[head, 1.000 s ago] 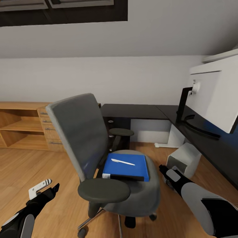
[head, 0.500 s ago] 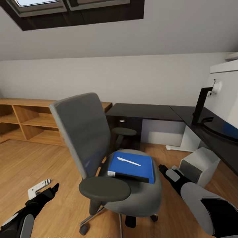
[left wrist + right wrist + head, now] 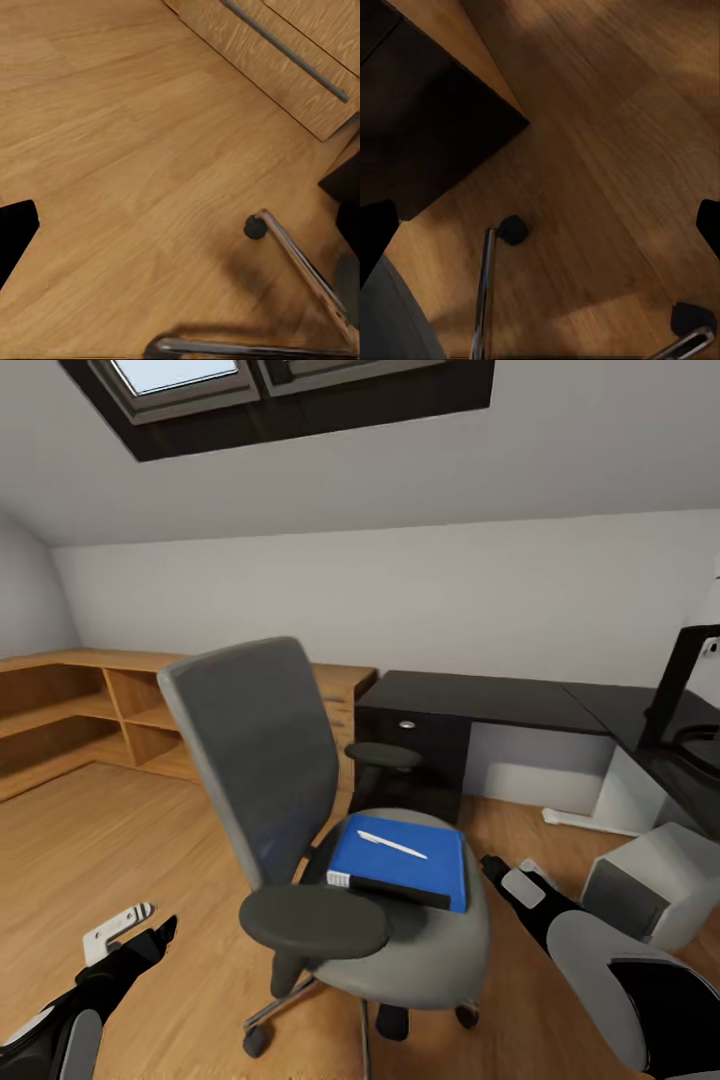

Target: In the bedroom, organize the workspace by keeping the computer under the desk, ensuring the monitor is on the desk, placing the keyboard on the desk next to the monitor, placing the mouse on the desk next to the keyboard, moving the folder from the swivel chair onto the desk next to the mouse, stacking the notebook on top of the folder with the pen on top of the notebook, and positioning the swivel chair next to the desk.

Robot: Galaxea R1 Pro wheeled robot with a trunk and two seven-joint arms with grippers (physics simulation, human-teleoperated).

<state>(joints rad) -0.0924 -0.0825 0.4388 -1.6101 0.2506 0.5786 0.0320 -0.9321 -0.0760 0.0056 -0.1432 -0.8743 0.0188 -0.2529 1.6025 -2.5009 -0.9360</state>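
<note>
I see the blue folder (image 3: 405,857) lying flat on the swivel chair (image 3: 300,810) seat with the pen (image 3: 392,845) on it, stiff and light I judge, best pinched at its overhanging near edge, both claws spread and empty.

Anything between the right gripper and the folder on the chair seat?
In the head view, little: the right gripper sits just beside the chair seat, and only the seat's grey edge separates it from the blue folder, which carries the pen.
</note>
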